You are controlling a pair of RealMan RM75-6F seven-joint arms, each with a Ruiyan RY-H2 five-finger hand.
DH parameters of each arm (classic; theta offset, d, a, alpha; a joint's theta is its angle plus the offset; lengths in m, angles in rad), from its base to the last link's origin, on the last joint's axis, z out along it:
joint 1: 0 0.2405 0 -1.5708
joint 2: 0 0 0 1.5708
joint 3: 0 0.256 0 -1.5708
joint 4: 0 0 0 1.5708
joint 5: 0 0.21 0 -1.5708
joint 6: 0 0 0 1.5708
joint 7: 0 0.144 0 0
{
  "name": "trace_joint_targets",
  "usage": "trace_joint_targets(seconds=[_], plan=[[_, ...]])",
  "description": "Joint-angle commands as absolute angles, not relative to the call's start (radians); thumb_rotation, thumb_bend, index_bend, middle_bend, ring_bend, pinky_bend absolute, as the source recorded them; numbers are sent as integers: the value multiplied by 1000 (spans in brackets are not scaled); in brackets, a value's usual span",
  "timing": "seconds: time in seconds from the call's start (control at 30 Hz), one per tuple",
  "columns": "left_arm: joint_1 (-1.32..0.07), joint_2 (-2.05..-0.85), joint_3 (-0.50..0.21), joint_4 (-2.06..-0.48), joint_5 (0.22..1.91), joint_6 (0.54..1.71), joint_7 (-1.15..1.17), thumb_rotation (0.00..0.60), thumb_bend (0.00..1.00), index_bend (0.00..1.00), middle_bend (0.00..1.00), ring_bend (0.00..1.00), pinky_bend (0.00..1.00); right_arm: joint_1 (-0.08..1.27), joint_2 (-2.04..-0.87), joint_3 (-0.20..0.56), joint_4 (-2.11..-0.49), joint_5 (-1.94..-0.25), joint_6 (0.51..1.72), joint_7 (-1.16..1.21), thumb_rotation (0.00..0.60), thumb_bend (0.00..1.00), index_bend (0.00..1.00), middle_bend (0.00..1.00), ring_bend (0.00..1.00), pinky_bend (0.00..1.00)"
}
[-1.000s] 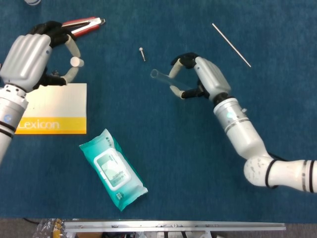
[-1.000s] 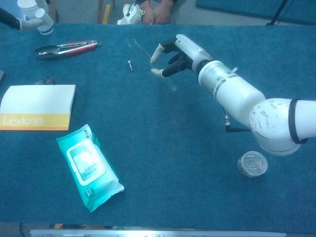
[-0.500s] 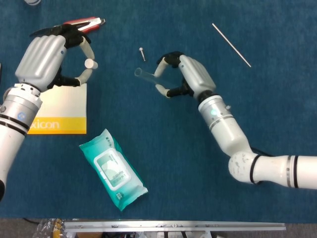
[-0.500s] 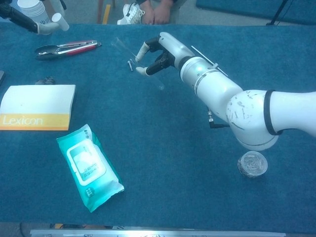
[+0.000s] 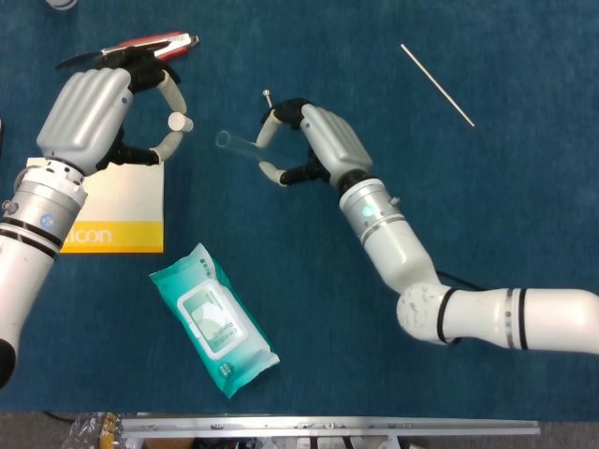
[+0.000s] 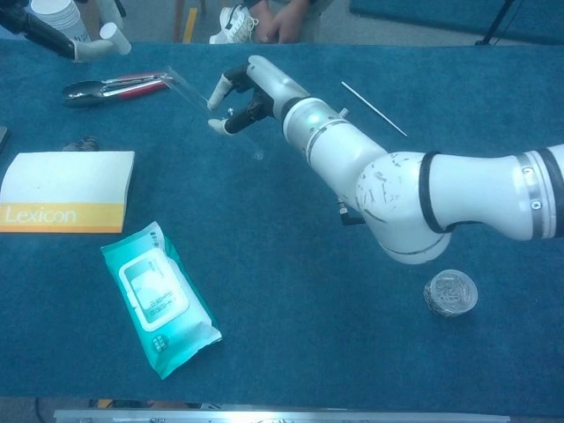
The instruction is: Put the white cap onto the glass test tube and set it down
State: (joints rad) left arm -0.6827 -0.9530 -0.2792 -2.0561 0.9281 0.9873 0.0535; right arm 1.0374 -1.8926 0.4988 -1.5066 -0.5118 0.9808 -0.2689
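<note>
Tube [image 5: 245, 147] is up off the table, pinched mid-length by the right hand [image 5: 304, 142], open end facing the cap [image 5: 178, 122] that the left hand [image 5: 103, 117] pinches nearby. Thin, slick glass, probably fragile, so I'd keep that mid-body grip gentle.

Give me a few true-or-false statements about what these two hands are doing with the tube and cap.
1. The right hand holds the tube off the table. True.
2. The cap is already on the tube. False: the left hand pinches it, apart from the tube's open end.
3. The wipes pack lies nearer the robot than the book. True.
4. The tongs are in the right hand. False: they lie on the table.
5. The thin rod lies between the two hands. False: it lies far off to the right.
</note>
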Motion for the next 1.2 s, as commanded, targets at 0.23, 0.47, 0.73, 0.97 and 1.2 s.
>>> trace_joint_targets(seconds=[0.23, 0.47, 0.73, 0.97, 1.2], plan=[[-686, -955, -277, -2071, 922, 987, 48, 600, 328, 522, 301, 146, 131, 1076, -1933, 520, -1476, -503, 993, -276, 600, 262, 638, 325, 152, 254], [-689, -962, -271, -2071, 918, 988, 51, 600, 328, 522, 300, 146, 131, 1081, -1944, 529, -1468, -508, 993, -263, 600, 261, 638, 325, 152, 254], [-695, -974, -265, -2069, 914, 986, 54, 600, 328, 522, 300, 146, 131, 1085, -1946, 540, -1463, -511, 993, -255, 600, 261, 638, 325, 152, 254], [-703, -984, -262, -2066, 905, 985, 63, 600, 328, 522, 300, 146, 131, 1091, -1950, 545, -1458, -505, 987, -250, 600, 261, 638, 325, 152, 254], [-707, -985, -261, -2058, 901, 982, 65, 600, 328, 522, 300, 146, 131, 1091, -1949, 539, -1463, -498, 983, -253, 600, 261, 638, 324, 152, 254]])
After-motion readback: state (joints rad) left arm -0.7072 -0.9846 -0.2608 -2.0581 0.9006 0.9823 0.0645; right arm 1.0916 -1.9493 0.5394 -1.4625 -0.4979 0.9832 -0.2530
